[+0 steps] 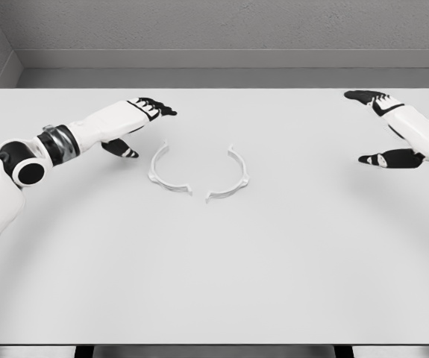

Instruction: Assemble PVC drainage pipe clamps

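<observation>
A plain white table [214, 283] fills most of the view, with a grey wall [221, 26] behind its far edge; no writing, brand or label can be read anywhere. Near the table's middle lie two thin white curved clamp halves, facing each other like brackets: the left clamp half [166, 172] and the right clamp half [231, 177], apart, with a small gap between their near ends. Nothing lies between them and either hand. The left hand [141, 123] reaches in from the left on a white arm with a black joint, sitting just left of and beyond the left clamp half, its dark-tipped fingers spread, thumb pointing down, holding nothing. The right hand [386, 127] is at the far right, well apart from the clamp halves, fingers also spread and empty.
</observation>
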You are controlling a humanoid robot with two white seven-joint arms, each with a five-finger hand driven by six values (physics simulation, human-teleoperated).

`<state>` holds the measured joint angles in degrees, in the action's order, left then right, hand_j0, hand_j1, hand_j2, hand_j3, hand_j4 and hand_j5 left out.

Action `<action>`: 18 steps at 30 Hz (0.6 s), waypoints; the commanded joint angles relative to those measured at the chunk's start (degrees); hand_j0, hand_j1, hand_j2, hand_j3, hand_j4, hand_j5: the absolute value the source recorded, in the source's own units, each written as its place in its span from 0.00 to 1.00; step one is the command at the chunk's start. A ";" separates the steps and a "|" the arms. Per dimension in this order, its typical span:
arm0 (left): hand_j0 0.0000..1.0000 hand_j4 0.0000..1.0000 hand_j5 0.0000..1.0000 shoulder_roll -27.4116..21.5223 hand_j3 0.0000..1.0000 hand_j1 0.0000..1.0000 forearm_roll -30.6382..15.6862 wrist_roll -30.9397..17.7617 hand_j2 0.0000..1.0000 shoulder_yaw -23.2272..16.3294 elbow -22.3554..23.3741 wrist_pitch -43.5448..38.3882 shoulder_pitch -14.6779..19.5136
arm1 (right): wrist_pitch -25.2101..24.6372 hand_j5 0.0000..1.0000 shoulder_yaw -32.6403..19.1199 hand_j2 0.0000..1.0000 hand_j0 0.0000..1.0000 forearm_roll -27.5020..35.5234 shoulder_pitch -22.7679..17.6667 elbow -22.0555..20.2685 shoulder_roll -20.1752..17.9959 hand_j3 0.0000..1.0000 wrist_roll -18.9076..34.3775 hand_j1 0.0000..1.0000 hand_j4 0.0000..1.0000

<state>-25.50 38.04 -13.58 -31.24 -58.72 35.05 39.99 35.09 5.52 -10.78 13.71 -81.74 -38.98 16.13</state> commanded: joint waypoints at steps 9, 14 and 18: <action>1.00 1.00 1.00 3.88 1.00 1.00 -0.25 -0.05 1.00 -0.41 4.93 -0.05 2.11 | -0.09 1.00 -3.24 1.00 1.00 0.76 -3.25 3.26 -0.13 1.00 0.30 1.00 1.00; 1.00 1.00 1.00 4.05 1.00 1.00 -0.25 -0.05 1.00 -0.49 5.02 -0.05 2.11 | -0.09 1.00 -3.15 1.00 1.00 0.67 -3.52 3.96 -0.13 1.00 0.30 1.00 1.00; 1.00 1.00 1.00 3.96 1.00 1.00 -0.25 -0.05 1.00 -0.49 5.02 -0.05 2.02 | -0.09 1.00 -3.06 1.00 1.00 0.58 -3.34 5.28 -0.22 1.00 0.30 1.00 1.00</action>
<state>-21.51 38.19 -13.65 -31.80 -53.72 35.07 42.01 35.08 2.42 -10.57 10.37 -76.91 -39.12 16.46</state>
